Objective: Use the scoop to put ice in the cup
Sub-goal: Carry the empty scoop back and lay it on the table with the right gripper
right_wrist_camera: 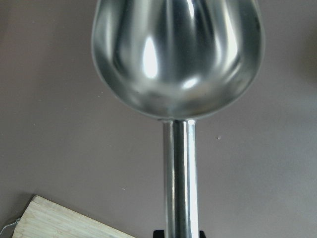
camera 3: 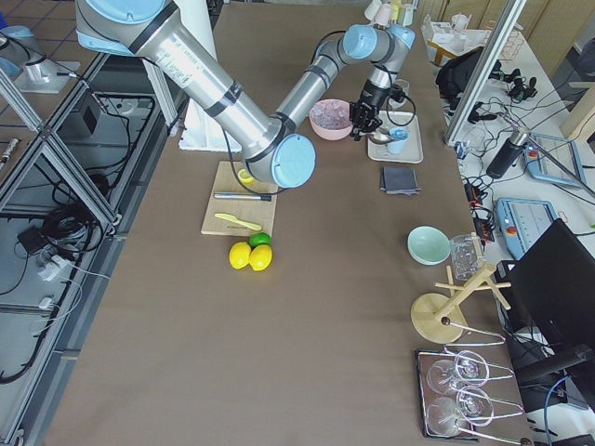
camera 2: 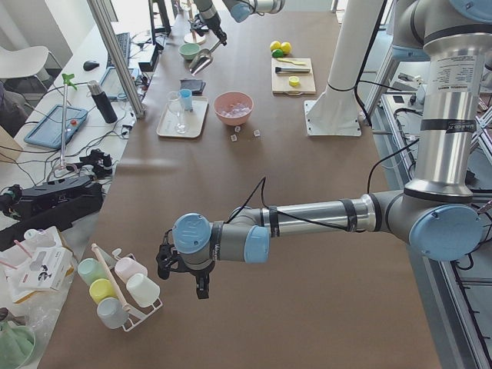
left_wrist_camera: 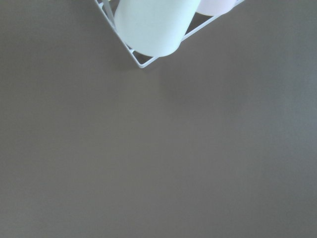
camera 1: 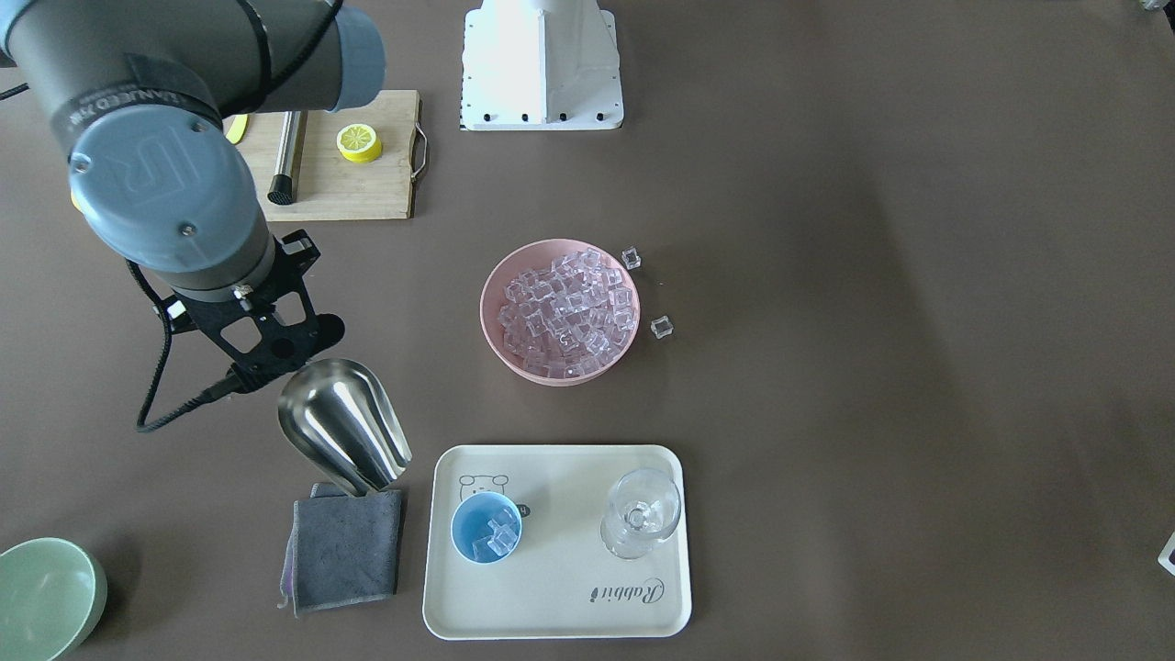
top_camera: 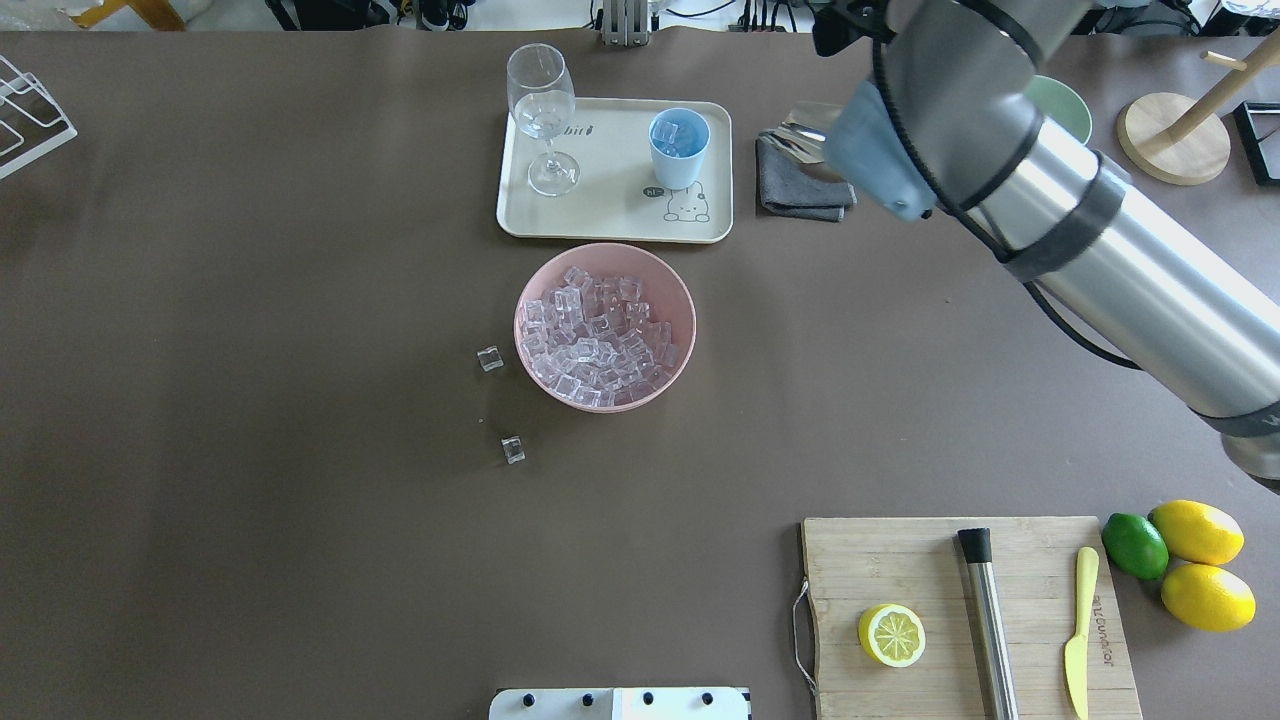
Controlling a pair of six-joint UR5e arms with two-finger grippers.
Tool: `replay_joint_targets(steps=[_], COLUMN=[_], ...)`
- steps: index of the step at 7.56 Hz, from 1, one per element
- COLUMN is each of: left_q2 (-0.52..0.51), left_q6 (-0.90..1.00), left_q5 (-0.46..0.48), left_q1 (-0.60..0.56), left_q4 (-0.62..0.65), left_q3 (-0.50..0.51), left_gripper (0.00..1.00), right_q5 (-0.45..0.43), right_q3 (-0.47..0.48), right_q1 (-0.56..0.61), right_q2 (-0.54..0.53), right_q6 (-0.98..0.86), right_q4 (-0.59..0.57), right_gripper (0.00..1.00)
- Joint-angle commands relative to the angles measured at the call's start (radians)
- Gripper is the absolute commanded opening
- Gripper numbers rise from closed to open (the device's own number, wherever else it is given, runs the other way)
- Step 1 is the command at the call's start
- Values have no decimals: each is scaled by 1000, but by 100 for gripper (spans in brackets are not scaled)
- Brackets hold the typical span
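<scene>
My right gripper [right_wrist_camera: 181,234] is shut on the handle of the shiny silver scoop [camera 1: 344,427]. It holds the scoop over the table beside the tray, with its front end above a grey cloth. In the right wrist view the scoop's trough [right_wrist_camera: 178,54] is empty. The light-blue cup [camera 1: 486,526] stands on the cream tray [camera 1: 560,606] and holds a few clear ice cubes. A pink bowl [camera 1: 496,340] is full of ice [camera 1: 565,312]. Two loose cubes [camera 1: 661,327] lie beside it. My left gripper [camera 2: 198,286] hangs low at the far end of the table; it is open.
A clear stemmed glass [camera 1: 641,512] stands on the tray right of the cup. The grey cloth [camera 1: 344,551] lies left of the tray and a pale green bowl [camera 1: 46,597] beyond it. A cutting board [camera 1: 358,188] carries a lemon half and a steel cylinder. A cup rack [left_wrist_camera: 153,25] is near my left wrist.
</scene>
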Motion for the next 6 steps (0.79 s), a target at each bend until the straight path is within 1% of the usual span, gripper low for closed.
replay_joint_targets(steps=[1, 2, 3, 4, 5, 6], left_q2=[0, -7, 3, 31, 71, 104], left_q6=[-8, -26, -46, -51, -51, -46], left_q5=[-1, -1, 2, 0, -1, -1], left_q1=[2, 29, 53, 55, 57, 57], left_q4=[6, 39, 88, 104, 119, 118], left_q3=[-82, -107, -156, -197, -242, -277], left_gripper=[99, 99, 99, 99, 99, 99], right_q5=[68, 72, 76, 90, 90, 107], right_q3=[351, 423, 471, 476, 432, 322], right_q1=[110, 147, 170, 181, 189, 194], right_q2=[-389, -527, -661, -796, -932, -973], right_q6=[179, 229, 292, 385, 488, 570], right_q4=[123, 197, 294, 452, 689, 892], right_gripper=[0, 0, 0, 0, 0, 0])
